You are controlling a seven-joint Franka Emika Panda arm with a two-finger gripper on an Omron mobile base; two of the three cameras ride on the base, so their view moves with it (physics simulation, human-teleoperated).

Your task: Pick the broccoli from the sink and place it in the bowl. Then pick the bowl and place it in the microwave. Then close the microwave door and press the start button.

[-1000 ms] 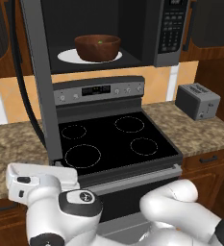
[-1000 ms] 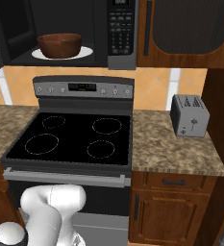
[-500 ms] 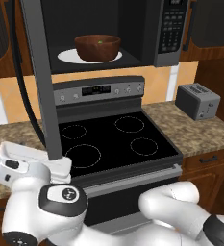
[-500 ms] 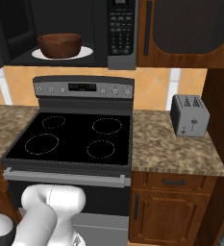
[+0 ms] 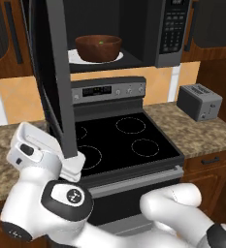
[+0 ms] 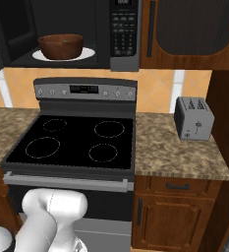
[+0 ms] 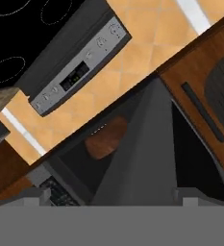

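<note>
Scene: While the bowl (image 5: pixel 98 47) already sat on the white turntable plate (image 5: pixel 80 56) inside the microwave (image 6: pixel 62 29), I stood before the black-topped stove (image 6: pixel 76 142) with the door left to deal with.
Broccoli: A speck of bright green (image 5: pixel 101 42) showed inside the bowl in the left base view; I took it for the floret.
Microwave door: The microwave door (image 5: pixel 56 82) stood swung wide open, seen edge-on as a tall dark slab reaching down past my hand; in the hand view it ran as a grey wedge (image 7: pixel 142 149) up the middle of the frame.
Pincer: My gripper (image 5: pixel 71 167) was low at the stove's front left, just beside the door's lower edge. I could not tell from these pictures whether the fingers were spread or pressed together, nor whether they touched the door.
How the door would handle: I judged it a stiff, hinged panel, light to swing but smooth-faced, so a push would suit it better than a pinch. The free edge, far from the hinge, looked the best place to press.
Risk: A glancing contact could slide off the glass.
Keypad: The panel (image 6: pixel 123 29) was on the microwave's right side, with the start button too small to pick out.
Bystander: A toaster (image 6: pixel 193 118) stood on the granite counter (image 6: pixel 180 157), well apart from my work.
</note>
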